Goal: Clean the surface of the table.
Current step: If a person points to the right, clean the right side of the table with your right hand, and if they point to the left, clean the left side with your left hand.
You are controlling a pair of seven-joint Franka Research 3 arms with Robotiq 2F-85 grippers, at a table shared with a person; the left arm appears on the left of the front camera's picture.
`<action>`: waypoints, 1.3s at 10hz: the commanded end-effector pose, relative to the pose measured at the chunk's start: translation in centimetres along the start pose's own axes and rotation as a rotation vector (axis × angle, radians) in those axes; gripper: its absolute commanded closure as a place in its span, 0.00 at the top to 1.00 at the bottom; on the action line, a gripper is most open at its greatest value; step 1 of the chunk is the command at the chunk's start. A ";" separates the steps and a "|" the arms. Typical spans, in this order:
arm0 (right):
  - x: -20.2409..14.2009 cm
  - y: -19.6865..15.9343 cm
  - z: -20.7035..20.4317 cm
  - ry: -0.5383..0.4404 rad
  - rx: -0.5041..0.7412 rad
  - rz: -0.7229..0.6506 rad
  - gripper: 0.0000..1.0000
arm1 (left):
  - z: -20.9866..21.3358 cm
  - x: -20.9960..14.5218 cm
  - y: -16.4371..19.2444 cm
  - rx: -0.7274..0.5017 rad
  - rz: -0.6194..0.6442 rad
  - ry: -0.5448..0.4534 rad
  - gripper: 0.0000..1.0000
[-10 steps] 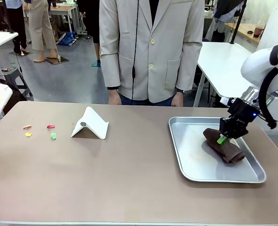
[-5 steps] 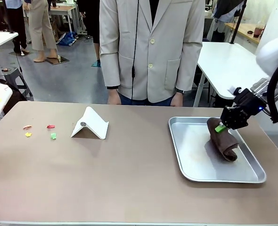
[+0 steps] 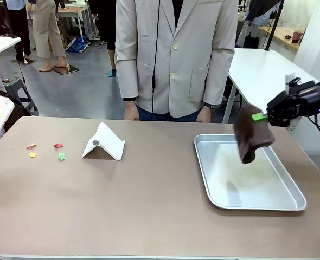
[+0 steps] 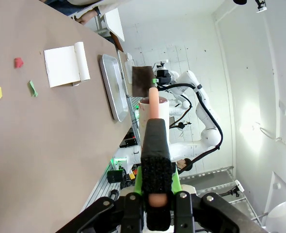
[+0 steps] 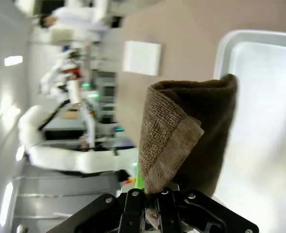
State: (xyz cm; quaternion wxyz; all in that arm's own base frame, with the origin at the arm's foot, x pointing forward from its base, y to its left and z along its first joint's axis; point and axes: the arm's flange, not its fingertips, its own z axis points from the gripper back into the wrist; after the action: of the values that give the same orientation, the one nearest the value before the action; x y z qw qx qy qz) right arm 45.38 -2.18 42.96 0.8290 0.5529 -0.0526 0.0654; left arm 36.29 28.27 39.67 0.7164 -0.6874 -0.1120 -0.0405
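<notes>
Right tool (image 3: 260, 115), clamped shut on the top fold of a soft, limp brown cloth (image 3: 252, 135), holds it above the tray (image 3: 230, 184) at right. Worktop (image 3: 138, 200): rigid, smooth, spanning the near scene; judged wiped rather than gripped, toward coloured scraps (image 3: 61, 156) at left.

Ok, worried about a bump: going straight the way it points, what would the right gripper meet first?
Carrying the brown cloth, the right gripper probably meets the table past the tray rim; depth is unclear.
</notes>
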 end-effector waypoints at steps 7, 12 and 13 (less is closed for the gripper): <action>-6.9 -1.8 12.1 -0.144 0.397 0.066 0.00 | 0.9 -0.5 -0.8 -0.015 -0.007 0.007 0.00; -9.0 -5.1 15.9 -0.249 0.433 0.004 0.00 | 0.9 -0.5 -0.8 -0.015 -0.007 0.007 0.00; -8.8 -5.2 15.7 -0.270 0.388 -0.019 0.00 | 0.9 -0.5 -0.8 -0.015 -0.007 0.007 0.00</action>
State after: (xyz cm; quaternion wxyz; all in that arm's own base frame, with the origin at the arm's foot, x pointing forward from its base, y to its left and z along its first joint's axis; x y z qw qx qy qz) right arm 36.84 -19.35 42.32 0.6858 0.7152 -0.1339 -0.0149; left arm 36.26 28.28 39.69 0.7165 -0.6873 -0.1122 -0.0403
